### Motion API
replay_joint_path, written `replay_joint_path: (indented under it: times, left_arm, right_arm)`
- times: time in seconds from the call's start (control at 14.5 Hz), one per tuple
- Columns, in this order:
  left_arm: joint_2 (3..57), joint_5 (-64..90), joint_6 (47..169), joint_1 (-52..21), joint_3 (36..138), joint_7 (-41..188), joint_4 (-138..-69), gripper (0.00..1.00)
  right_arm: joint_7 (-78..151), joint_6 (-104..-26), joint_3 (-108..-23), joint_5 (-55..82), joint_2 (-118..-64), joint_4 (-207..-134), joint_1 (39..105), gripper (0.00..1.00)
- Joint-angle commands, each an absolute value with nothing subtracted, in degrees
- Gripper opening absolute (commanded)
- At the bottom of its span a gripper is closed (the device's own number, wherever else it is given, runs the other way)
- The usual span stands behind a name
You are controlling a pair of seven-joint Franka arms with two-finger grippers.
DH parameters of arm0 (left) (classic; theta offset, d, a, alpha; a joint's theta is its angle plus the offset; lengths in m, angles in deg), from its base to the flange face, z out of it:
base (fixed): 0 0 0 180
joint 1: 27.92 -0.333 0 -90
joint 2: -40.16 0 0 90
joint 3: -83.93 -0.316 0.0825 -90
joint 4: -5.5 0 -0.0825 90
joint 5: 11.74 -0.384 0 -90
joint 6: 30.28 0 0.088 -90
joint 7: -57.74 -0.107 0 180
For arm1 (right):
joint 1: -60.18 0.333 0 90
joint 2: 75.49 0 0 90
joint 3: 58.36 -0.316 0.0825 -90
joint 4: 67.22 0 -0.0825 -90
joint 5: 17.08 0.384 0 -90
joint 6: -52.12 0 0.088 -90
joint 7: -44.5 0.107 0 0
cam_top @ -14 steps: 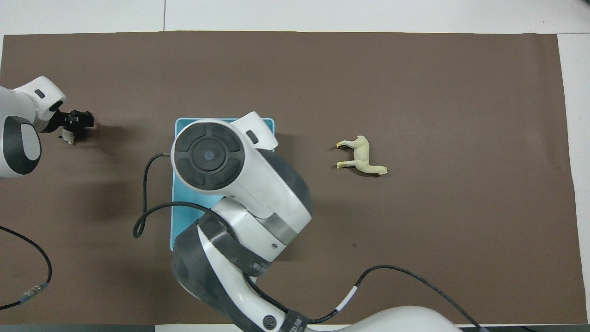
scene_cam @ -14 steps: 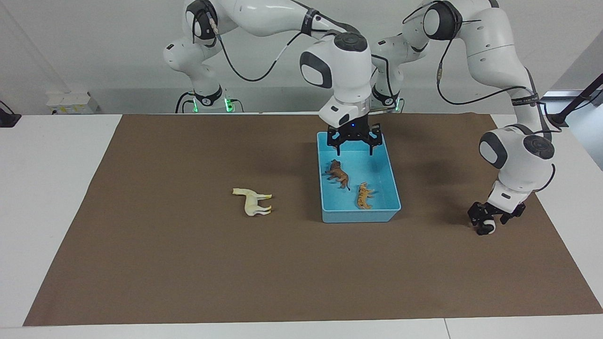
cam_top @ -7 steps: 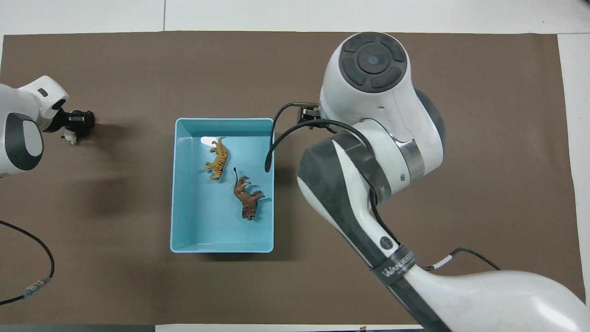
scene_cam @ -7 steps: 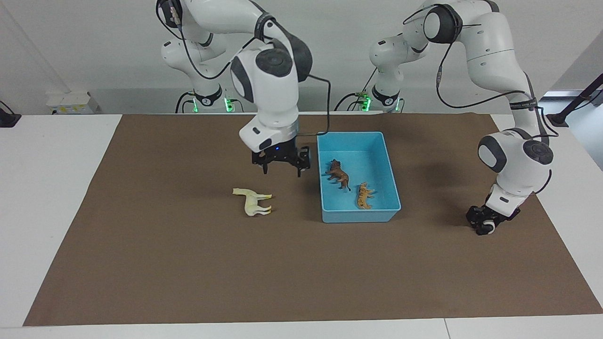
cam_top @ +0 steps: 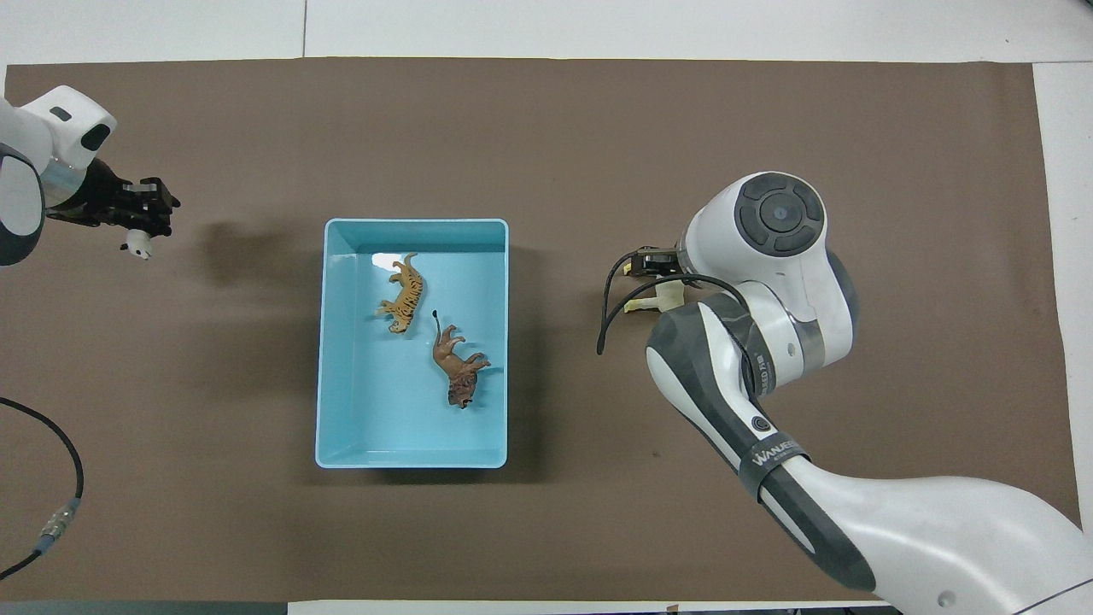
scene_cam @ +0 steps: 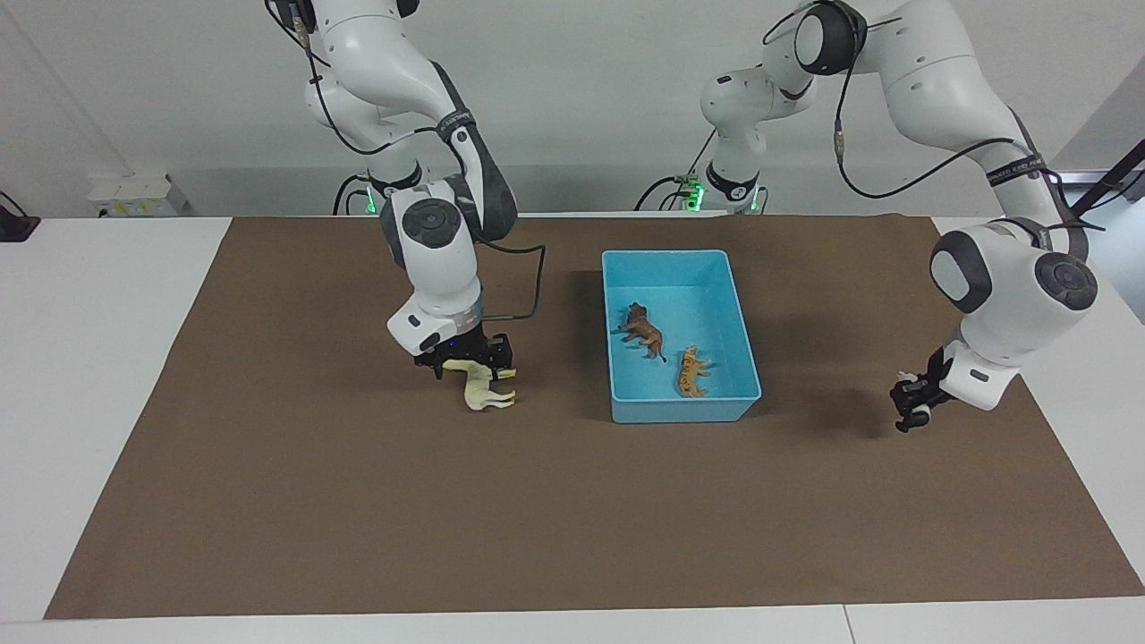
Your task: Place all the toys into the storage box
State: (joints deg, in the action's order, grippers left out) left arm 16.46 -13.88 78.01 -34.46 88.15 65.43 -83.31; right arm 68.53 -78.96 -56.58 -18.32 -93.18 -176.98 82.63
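The light-blue storage box [scene_cam: 684, 413] [cam_top: 416, 224] stands on the mat between the arms. In it lie the orange striped tiger [scene_cam: 691, 371] [cam_top: 406, 293] and the brown animal [scene_cam: 642, 329] [cam_top: 457, 376]. The cream-white horse [scene_cam: 486, 392] [cam_top: 666, 295] lies on the mat beside the box, toward the right arm's end. My right gripper [scene_cam: 467, 362] is above the horse, open, with its fingers still over the horse's back. My left gripper [scene_cam: 909, 407] [cam_top: 147, 215] is shut on the black-and-white panda [cam_top: 137, 248] and holds it a little above the mat at the left arm's end.
A brown mat [scene_cam: 572, 519] covers most of the white table [scene_cam: 98, 358]. A small white carton [scene_cam: 134, 192] sits at the table's edge by the right arm's base. The right arm's cable [cam_top: 610, 299] hangs beside the horse.
My right gripper has left the box and come down toward the horse, still above it. My left gripper has lifted the panda off the mat.
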Motion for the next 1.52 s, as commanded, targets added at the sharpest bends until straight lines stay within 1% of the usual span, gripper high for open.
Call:
replay_joint_path:
  times: [0.0, 0.21, 0.34, 0.41, 0.48, 0.55, 0.62, 0.69, 0.76, 0.83, 0.97, 1.03, 1.17, 1.45]
  left_arm:
    - [25.11, -10.00, 68.35, -25.40, 87.27, 81.15, -87.47, 0.00]
    - [29.26, -5.60, 68.24, -15.73, 87.27, 94.52, -93.53, 0.00]
    - [30.23, -4.97, 72.78, -9.93, 87.10, 101.22, -96.70, 0.00]
    - [30.84, -4.97, 75.16, -8.94, 87.10, 101.95, -98.54, 0.29]
    - [30.93, -4.97, 75.88, -8.67, 87.10, 101.52, -98.99, 0.89]
    - [30.94, -5.06, 75.80, -8.93, 87.10, 101.25, -99.00, 1.00]
    - [30.94, -5.06, 75.89, -9.02, 87.10, 100.99, -99.09, 1.00]
    - [30.94, -5.06, 75.89, -9.02, 87.10, 100.99, -99.09, 1.00]
    - [30.94, -5.06, 75.89, -9.02, 87.10, 100.99, -99.09, 1.00]
    - [30.94, -5.06, 76.06, -9.02, 87.10, 100.99, -99.09, 1.00]
    - [30.94, -5.06, 75.72, -9.28, 86.83, 100.99, -98.65, 1.00]
    - [31.28, -5.41, 75.71, -9.37, 86.66, 100.99, -98.47, 1.00]
    - [33.47, -7.33, 75.10, -11.29, 86.57, 97.41, -97.86, 1.00]
    - [41.11, -9.53, 65.45, -18.58, 86.57, 78.72, -97.42, 1.00]
  right_arm:
    - [64.73, -83.13, -57.04, -19.28, -94.12, -179.01, 82.24, 1.00]
    - [61.99, -83.31, -57.04, -19.37, -94.12, -180.07, 81.97, 1.00]
    - [60.50, -85.93, -57.04, -19.37, -94.82, -181.38, 81.97, 1.00]
    - [60.23, -87.26, -57.04, -19.37, -95.08, -181.99, 82.23, 1.00]
    - [60.06, -87.88, -57.04, -19.37, -95.70, -182.09, 81.98, 1.00]
    - [59.36, -88.67, -57.04, -19.45, -96.22, -182.18, 81.97, 1.00]
    - [59.00, -89.55, -57.04, -19.72, -96.75, -182.18, 81.97, 1.00]
    - [58.83, -90.60, -56.95, -19.89, -97.02, -182.18, 81.89, 0.95]
    - [58.82, -91.04, -57.04, -20.24, -97.19, -182.18, 81.88, 0.63]
    - [59.00, -90.79, -57.04, -20.33, -97.20, -182.00, 81.88, 0.01]
    - [59.88, -89.30, -57.04, -20.33, -97.02, -180.87, 81.71, 0.00]
    - [60.14, -86.51, -56.95, -20.33, -96.67, -179.47, 81.97, 0.00]
    - [60.14, -75.38, -56.95, -20.33, -94.05, -174.03, 82.24, 0.00]
    - [60.32, -53.05, -57.65, -19.20, -88.59, -160.94, 82.67, 0.00]
